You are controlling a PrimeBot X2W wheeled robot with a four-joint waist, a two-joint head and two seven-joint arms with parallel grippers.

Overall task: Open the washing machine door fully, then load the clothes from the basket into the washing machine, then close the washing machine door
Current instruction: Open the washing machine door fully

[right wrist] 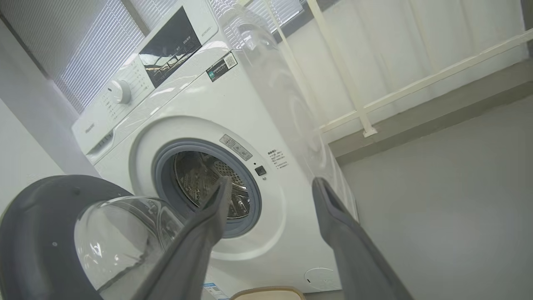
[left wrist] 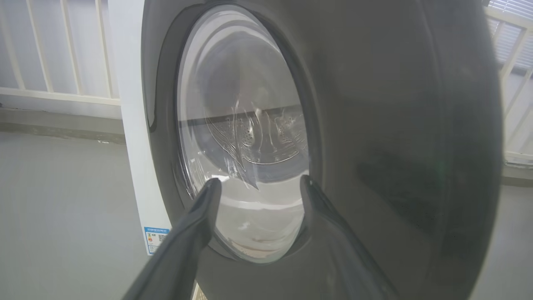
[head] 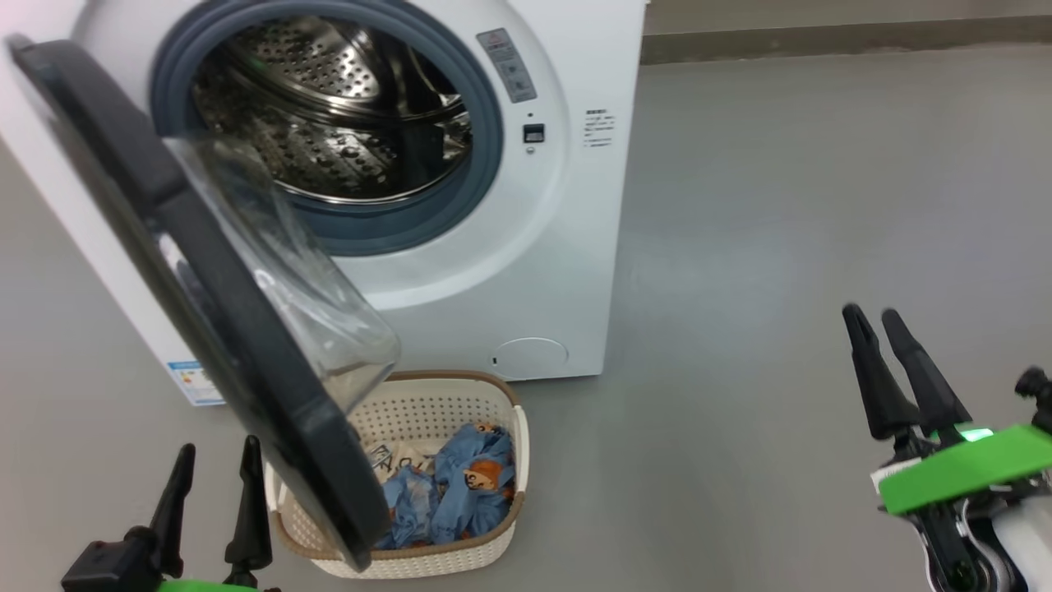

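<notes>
Door: the large round glossy black washing machine door (head: 222, 321) with its clear glass bowl stands half-swung, overhanging the cream perforated plastic basket (head: 444, 376) of blue bear-print clothes (head: 468, 485).
Left claw (head: 219, 446): released, empty, and the nearer one; the door's outer face is straight ahead of it.
Right claw (head: 871, 314): released, empty, well apart to the right.
Next: probably the left arm pushes the door wider.

The open door (head: 255, 362) slants across the left of the frame and covers the left side of the basket (head: 436, 411). I can reach its right side from above. The drum mouth (head: 329, 107), upper middle, has nothing blocking it.
</notes>
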